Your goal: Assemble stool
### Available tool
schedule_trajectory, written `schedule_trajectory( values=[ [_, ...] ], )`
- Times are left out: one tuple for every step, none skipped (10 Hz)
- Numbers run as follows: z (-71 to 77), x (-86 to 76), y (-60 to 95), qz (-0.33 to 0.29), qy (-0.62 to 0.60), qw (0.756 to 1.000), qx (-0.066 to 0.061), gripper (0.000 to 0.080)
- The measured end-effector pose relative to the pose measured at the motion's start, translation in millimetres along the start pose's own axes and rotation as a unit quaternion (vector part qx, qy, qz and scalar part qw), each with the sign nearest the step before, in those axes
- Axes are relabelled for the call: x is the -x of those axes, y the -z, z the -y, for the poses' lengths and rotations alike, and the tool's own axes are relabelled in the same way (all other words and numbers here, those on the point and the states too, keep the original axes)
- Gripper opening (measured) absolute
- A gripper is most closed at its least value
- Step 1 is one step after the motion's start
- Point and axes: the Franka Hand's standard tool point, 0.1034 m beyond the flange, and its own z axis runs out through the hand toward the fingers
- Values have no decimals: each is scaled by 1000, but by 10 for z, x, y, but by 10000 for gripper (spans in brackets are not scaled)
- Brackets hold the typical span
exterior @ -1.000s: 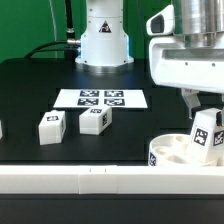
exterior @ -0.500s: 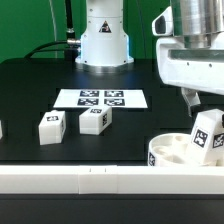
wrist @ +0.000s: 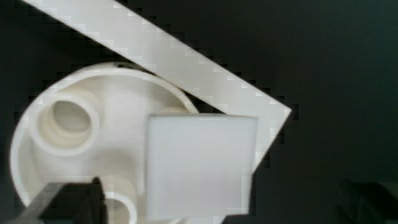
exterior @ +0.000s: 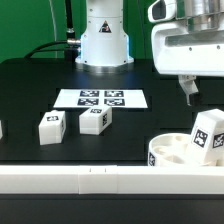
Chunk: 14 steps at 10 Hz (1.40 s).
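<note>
The stool's round white seat (exterior: 168,151) lies at the exterior view's right, against the long rail. A white leg (exterior: 208,133) with a marker tag stands in it, leaning slightly. My gripper (exterior: 204,90) hangs open just above that leg, not touching it. In the wrist view the leg (wrist: 199,160) stands on the seat (wrist: 63,140), and my dark fingertips (wrist: 68,203) sit wide apart on either side of it. Two loose legs (exterior: 51,128) (exterior: 94,119) lie mid-table.
The marker board (exterior: 101,98) lies flat behind the loose legs. The long white rail (exterior: 90,179) runs along the front edge. The robot base (exterior: 104,38) stands at the back. Another white part (exterior: 1,129) shows at the left edge.
The jaws spread and let go of the leg, and the gripper rose off it. The leg stays standing in the seat.
</note>
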Motion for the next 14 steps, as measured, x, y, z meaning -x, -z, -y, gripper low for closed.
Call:
schedule_trajectory(
  values=[
    [-3,-1,-6,0,38,999,0,649],
    [-7,1,-11,-1,82,997,3,649],
    [-23,19,-24,-1,155,988,13,649],
    [-6,12,-11,-2,209,978,14,649],
    [9,8,-1,-3,268,963,14,649],
    [22,3,8,-3,312,950,13,649],
    [25,-18,18,-2,363,932,14,649],
    [24,-35,22,-2,393,920,14,649],
    [20,-32,16,-1,419,908,14,649],
    [17,-36,15,-1,452,892,15,649],
    [15,-38,14,-1,476,879,15,649],
    [12,-44,13,-1,510,860,16,649],
    [12,-42,12,-1,537,843,18,649],
    [17,-31,10,-5,601,799,27,649]
  ],
)
